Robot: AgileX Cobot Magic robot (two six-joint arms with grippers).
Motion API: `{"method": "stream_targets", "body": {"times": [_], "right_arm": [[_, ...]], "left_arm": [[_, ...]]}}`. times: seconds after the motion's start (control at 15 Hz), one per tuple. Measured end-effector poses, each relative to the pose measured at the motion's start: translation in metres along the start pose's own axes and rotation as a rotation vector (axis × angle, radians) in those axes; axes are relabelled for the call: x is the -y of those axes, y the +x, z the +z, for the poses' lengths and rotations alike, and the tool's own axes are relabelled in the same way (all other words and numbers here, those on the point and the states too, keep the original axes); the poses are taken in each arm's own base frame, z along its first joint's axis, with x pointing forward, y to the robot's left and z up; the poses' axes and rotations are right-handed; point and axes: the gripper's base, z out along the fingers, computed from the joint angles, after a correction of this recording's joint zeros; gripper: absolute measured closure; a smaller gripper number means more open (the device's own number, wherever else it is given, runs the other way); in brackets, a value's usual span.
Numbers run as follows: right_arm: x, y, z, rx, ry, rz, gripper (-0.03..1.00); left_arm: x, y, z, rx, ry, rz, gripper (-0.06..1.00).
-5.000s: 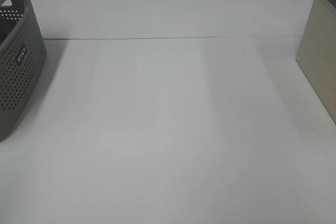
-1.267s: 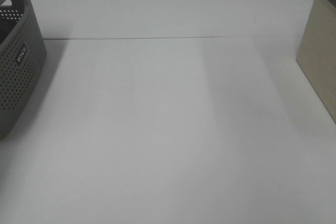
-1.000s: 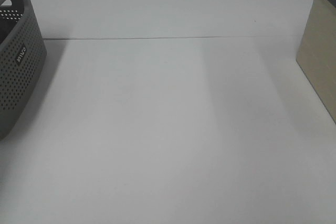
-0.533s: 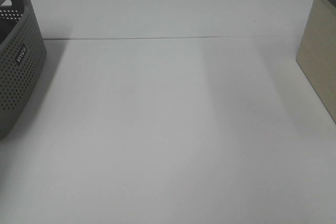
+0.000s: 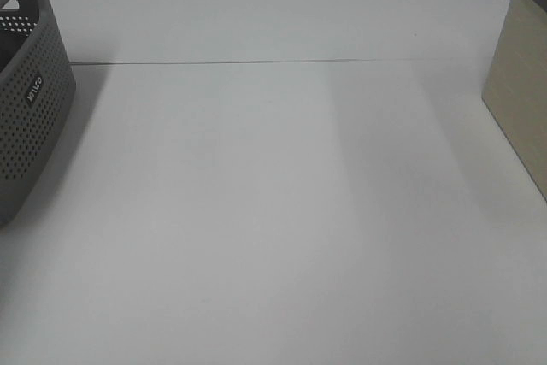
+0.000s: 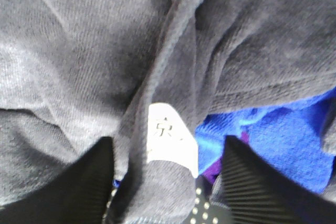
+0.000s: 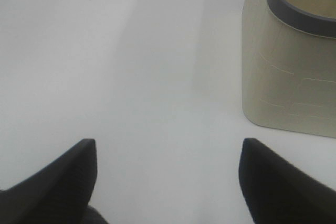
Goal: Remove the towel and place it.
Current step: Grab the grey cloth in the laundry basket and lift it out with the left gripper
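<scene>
Left pincer (image 6: 168, 148) hangs with its two fingers apart, one on each side of the white tag (image 6: 169, 135), and has not squeezed yet. All around the tag lies the towel (image 6: 79, 61), dark grey, fuzzy and crumpled in a heap, with a blue cloth (image 6: 262, 150) peeking out just beside the tag. I think it is soft, floppy and a bit heavy, so pinching the thick fold at the tag looks best.

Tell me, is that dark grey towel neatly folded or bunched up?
Bunched up. The left wrist view shows the towel in loose creases, its hemmed edge with the white tag doubled over, blue cloth showing beneath.
</scene>
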Motion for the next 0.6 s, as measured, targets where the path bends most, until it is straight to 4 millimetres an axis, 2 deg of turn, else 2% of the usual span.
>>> {"method": "stream_targets", "body": {"times": [0.07, 0.13, 0.2, 0.27, 0.6], "right_arm": [[0.0000, 0.0000, 0.0000, 0.000, 0.000, 0.000, 0.24], [0.0000, 0.0000, 0.0000, 0.000, 0.000, 0.000, 0.24], [0.0000, 0.0000, 0.0000, 0.000, 0.000, 0.000, 0.24], [0.0000, 0.0000, 0.0000, 0.000, 0.000, 0.000, 0.24], [0.0000, 0.0000, 0.0000, 0.000, 0.000, 0.000, 0.24]], "left_arm": [[-0.0002, 0.0016, 0.0000, -0.018, -0.003, 0.011, 0.54], [-0.0001, 0.0035, -0.0001, -0.038, 0.000, 0.023, 0.73], [-0.0001, 0.0043, -0.0001, -0.048, -0.001, 0.028, 0.87], [-0.0004, 0.0047, -0.0001, -0.051, -0.003, 0.031, 0.94], [-0.0005, 0.0046, -0.0001, -0.051, -0.005, 0.008, 0.94]]}}
